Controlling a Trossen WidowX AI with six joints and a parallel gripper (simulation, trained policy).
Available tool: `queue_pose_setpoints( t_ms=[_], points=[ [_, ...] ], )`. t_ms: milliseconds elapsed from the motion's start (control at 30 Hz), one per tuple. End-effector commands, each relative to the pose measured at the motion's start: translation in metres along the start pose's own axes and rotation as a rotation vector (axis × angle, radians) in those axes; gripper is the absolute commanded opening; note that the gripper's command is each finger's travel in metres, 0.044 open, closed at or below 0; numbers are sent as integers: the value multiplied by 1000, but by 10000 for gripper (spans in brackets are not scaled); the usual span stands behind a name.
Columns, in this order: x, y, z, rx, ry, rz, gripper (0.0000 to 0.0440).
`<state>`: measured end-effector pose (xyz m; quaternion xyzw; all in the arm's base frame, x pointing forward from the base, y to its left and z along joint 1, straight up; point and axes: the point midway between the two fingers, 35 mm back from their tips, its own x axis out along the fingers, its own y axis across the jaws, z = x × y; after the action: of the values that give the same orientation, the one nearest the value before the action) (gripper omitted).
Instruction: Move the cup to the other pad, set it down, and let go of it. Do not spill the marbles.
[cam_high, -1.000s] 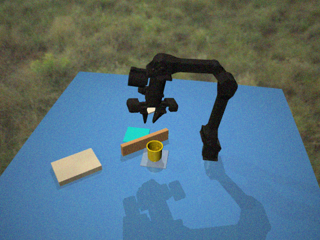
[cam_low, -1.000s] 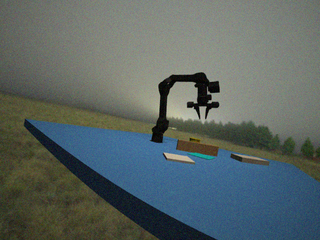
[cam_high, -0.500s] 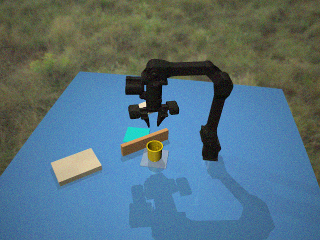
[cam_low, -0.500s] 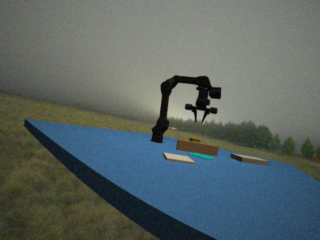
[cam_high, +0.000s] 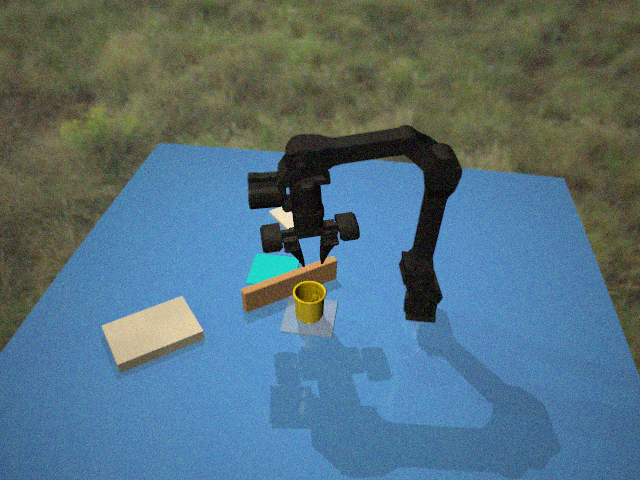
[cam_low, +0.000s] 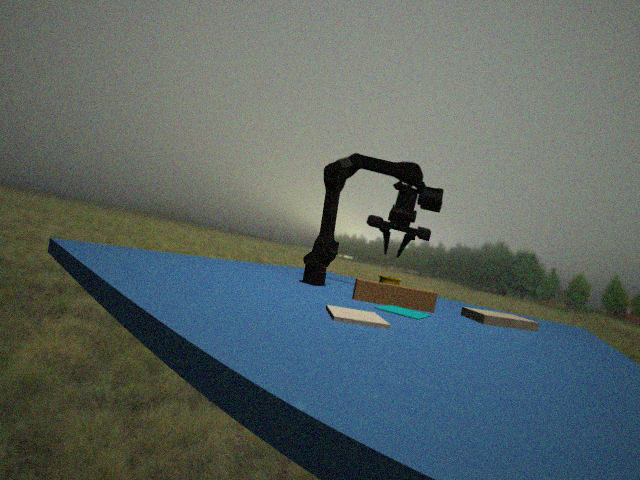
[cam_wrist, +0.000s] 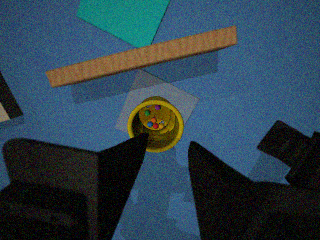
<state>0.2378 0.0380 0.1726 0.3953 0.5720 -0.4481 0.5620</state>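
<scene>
One yellow cup (cam_high: 309, 308) (cam_low: 389, 280) (cam_wrist: 156, 146) upright, mouth up, long axis vertical; hand (cam_high: 313, 264) (cam_low: 391, 255) (cam_wrist: 168, 142) above, partly open, gripping nothing.

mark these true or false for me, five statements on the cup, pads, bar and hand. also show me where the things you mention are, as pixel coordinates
1. The yellow cup (cam_high: 309, 305) (cam_low: 389, 280) (cam_wrist: 180, 135) stands on the teal pad. False: it stands on the pale grey pad (cam_high: 328, 322) (cam_wrist: 179, 100).
2. Marbles (cam_wrist: 155, 124) lie inside the yellow cup. True.
3. The hand (cam_high: 313, 264) (cam_low: 391, 255) (cam_wrist: 168, 142) is shut on the yellow cup. False: it is open above the cup, holding nothing.
4. The brown bar (cam_high: 289, 284) (cam_low: 393, 295) (cam_wrist: 142, 57) stands between the two pads. True.
5. The yellow cup lies on its side. False: it is upright.
</scene>
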Motion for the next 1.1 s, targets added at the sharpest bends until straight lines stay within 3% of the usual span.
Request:
queue_pose_setpoints(
  t_ms=[0,1067],
  points=[
    [11,-1,0,10,-7,-31,165],
    [100,-10,-8,-44,-33,-141,175]
  ],
)
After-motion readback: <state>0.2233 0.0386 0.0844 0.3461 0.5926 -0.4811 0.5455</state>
